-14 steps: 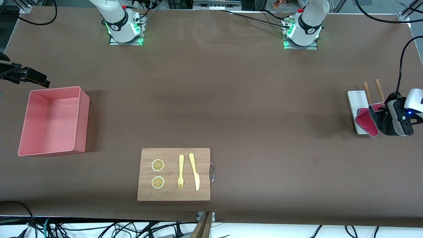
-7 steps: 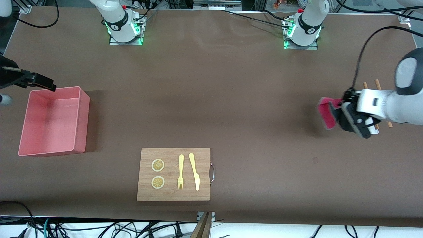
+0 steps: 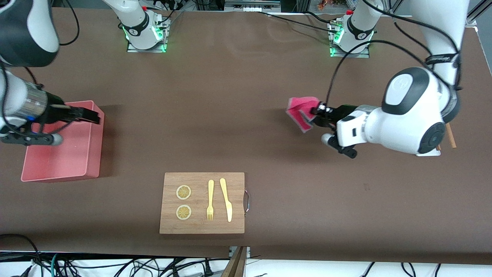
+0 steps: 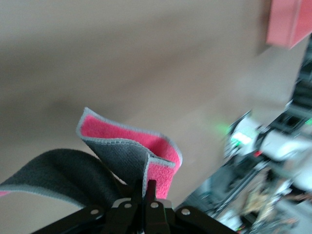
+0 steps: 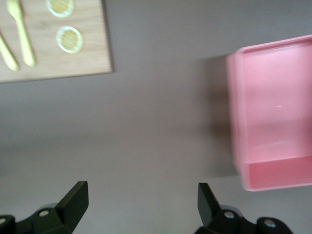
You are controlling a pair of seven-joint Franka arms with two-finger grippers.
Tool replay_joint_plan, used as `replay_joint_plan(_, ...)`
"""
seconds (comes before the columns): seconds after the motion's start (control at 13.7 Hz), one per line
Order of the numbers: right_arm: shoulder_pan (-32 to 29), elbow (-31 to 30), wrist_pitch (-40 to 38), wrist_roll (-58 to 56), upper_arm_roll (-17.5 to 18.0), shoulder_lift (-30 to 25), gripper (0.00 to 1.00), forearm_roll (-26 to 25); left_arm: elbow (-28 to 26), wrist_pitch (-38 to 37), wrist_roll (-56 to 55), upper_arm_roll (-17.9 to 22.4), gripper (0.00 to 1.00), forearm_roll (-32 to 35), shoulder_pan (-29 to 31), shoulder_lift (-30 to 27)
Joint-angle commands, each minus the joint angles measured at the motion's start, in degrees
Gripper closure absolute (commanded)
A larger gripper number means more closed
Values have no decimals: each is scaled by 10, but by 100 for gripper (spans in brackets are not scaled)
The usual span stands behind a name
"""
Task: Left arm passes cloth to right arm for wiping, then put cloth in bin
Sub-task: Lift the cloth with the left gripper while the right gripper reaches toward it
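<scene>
Now | cloth (image 3: pixel 301 112) pinched in left claw (image 3: pixel 316 112) (midair) | over table (image 3: pixel 246 115)

Left end effector (image 3: pixel 316 114) clamped, right end effector (image 3: pixel 90 116) spread wide

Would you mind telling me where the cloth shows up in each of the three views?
Front view: the cloth hangs from the left hand, over bare table.
Left wrist view: it fills the lower middle, pinched between the shut fingers.
Right wrist view: not in it.
Shared landmark: the bin appears in all three.
</scene>
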Motion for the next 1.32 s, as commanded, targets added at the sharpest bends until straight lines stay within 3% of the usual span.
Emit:
replay_joint_plan(0.0,36,0,52,114,-1,26,1,41,41,54,-165,8,100,-55,-63,19)
replay_joint_plan(0.22,61,0,97,216,-2,55,1,117,46,144,-361,8,100,-155,-124,24)
replay_joint_plan(0.37,79,0,121,294,-1,65,1,157,47,217,-463,9,100,-156,-169,24)
replay_joint_plan(0.66,104,0,124,364,-1,65,1,168,46,313,-623,12,100,-153,-227,24)
replay_joint_plan(0.88,106,0,120,386,-1,61,1,211,46,340,-661,13,100,-144,-238,24)
replay_joint_plan(1.24,117,-1,116,464,3,64,1,212,46,340,-661,14,100,-144,-236,23)
